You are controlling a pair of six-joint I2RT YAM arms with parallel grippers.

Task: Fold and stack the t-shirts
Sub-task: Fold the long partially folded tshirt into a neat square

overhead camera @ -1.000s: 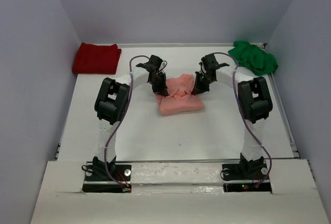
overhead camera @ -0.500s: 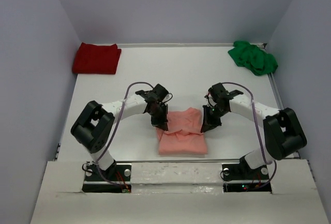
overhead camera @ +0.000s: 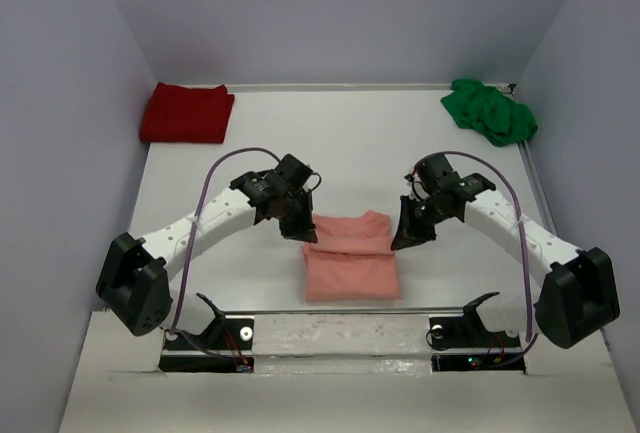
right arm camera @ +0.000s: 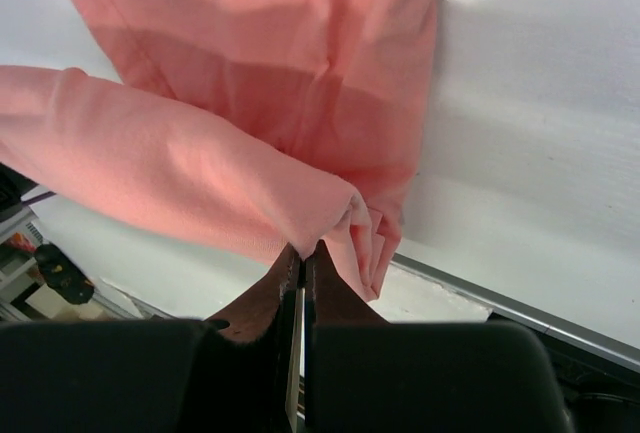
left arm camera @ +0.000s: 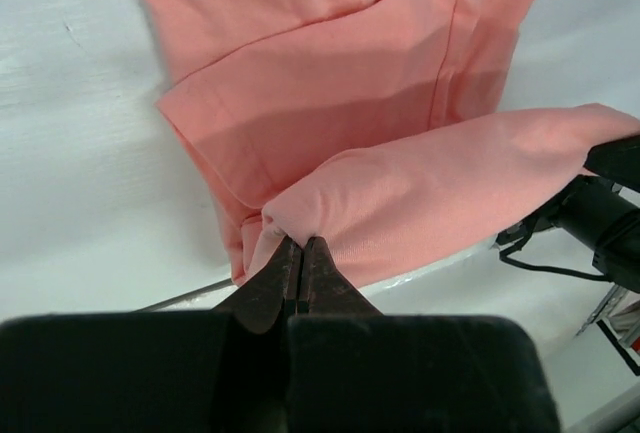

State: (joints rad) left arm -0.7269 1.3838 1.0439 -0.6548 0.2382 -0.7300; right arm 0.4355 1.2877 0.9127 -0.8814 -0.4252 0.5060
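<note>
I see the soft salmon-pink cloth t-shirt point(overhead camera: 350, 253) lying mid-tabletop point(overhead camera: 360, 143), close to the near edge. My left jaws are pressed together, pinching its folded edge at the left end. My right jaws pinch the right end likewise. The fold hangs stretched between them, above the flat lower layer.

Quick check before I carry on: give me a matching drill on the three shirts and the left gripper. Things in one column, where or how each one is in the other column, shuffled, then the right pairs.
Things
1. pink shirt
2. dark red shirt
3. green shirt
4. left gripper

Place or state
A. crumpled heap, far right corner
B. neat flat rectangle, far left corner
C. shut on a pinch of pink cloth
D. near middle, one layer doubled over another

Pairs: 1-D, 2-B, 3-A, 4-C
</note>
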